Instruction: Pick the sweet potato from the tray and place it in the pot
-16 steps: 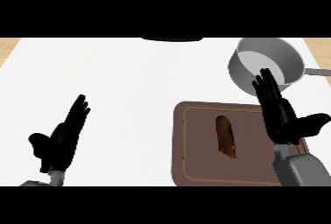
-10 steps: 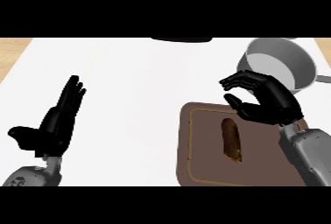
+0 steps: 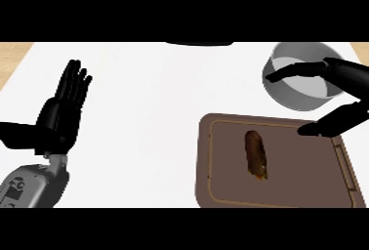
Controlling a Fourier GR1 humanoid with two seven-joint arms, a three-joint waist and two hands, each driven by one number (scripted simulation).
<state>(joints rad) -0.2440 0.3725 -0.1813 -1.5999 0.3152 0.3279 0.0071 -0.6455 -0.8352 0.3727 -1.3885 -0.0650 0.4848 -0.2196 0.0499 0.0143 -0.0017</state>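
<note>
A long brown sweet potato (image 3: 256,155) lies lengthwise in the middle of the dark brown tray (image 3: 223,188) at the lower right. The grey pot (image 3: 287,96) stands just beyond the tray's far right corner. My right hand (image 3: 344,83) hovers over the pot's right side and the tray's far right corner, fingers and thumb spread in a wide curve, holding nothing and apart from the sweet potato. My left hand (image 3: 61,114) rests open at the left, fingers pointing up.
The white counter (image 3: 158,97) stretches across the view, with a wooden strip (image 3: 13,53) at the far left. A dark object (image 3: 198,43) shows at the counter's far edge, mostly cut off.
My right hand has moved right and away from the tray's centre, and its curled fingers have spread wider. The view has barely shifted, so the tray and pot sit in about the same place. The sweet potato has not moved.
</note>
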